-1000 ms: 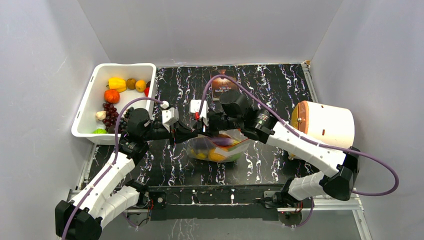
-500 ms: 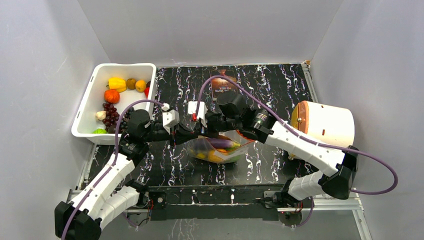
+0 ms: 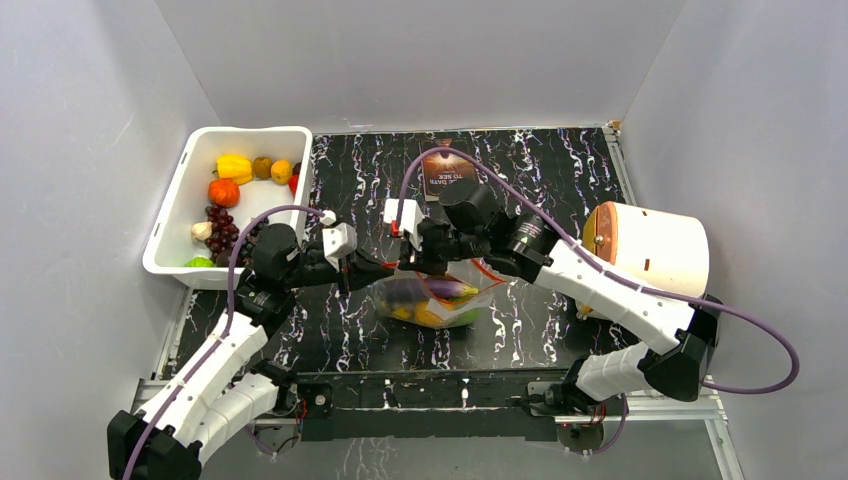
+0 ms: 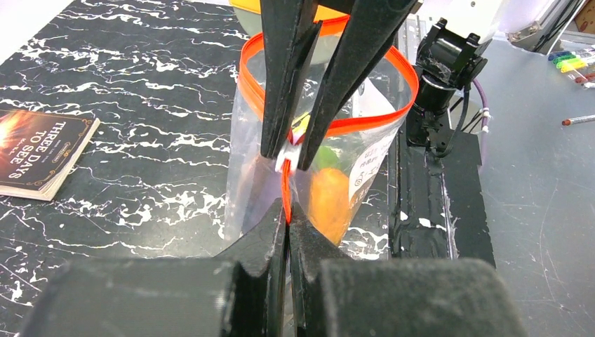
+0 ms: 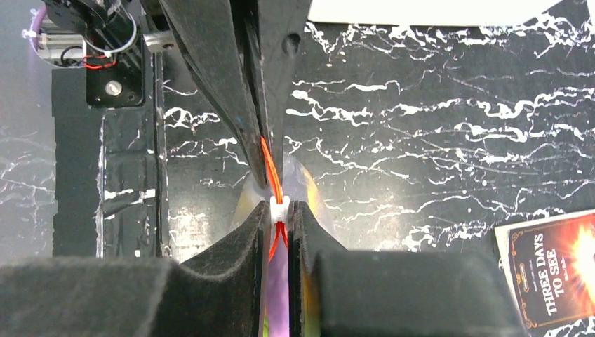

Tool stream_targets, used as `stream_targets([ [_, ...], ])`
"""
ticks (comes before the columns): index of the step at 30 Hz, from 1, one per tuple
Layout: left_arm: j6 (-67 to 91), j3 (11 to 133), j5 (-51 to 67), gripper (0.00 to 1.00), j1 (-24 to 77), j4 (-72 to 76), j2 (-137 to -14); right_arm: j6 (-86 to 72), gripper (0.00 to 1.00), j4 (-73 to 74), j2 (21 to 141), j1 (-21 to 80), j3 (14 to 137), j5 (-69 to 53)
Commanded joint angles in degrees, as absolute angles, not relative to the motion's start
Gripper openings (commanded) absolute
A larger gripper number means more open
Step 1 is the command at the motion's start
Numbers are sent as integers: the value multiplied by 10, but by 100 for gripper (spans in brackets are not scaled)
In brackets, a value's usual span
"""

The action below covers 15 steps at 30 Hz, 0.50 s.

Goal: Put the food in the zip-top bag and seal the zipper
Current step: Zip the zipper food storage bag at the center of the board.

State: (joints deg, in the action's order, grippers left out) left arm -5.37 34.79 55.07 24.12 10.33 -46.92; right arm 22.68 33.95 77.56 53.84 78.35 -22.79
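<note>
Zip-top bag (image 3: 440, 300) between tub (image 3: 172, 210), drum (image 3: 655, 248); book (image 3: 443, 172) behind.

The zip-top bag (image 3: 440, 298) sits on the tabletop (image 3: 560, 180) with food (image 3: 430, 311) inside it. Left of the bag and farther back stands a tub (image 3: 250, 131), other food (image 3: 222, 192) lying in it. Straight behind the bag a book (image 3: 446, 170) lies flat. Well to the bag's right a drum (image 3: 655, 247) lies on its side. At the bag's left end the left end effector (image 4: 288, 219) and the right end effector (image 5: 280, 210) meet, both pinched on the zipper (image 4: 285, 193), the right one nearer the bag's middle.
</note>
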Motion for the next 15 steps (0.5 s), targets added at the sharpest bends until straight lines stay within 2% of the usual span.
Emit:
stream_targets([
  [1, -63, 351, 562, 0, 241, 132, -447, 228, 0, 394, 746, 514, 806, -183],
  [8, -32, 343, 555, 0, 241, 167, -448, 223, 0, 386, 736, 503, 799, -215],
  [11, -18, 332, 567, 24, 241, 200, -443, 210, 0, 353, 734, 503, 790, -243],
  [15, -13, 332, 568, 37, 241, 206, -445, 200, 0, 322, 735, 503, 783, -268],
])
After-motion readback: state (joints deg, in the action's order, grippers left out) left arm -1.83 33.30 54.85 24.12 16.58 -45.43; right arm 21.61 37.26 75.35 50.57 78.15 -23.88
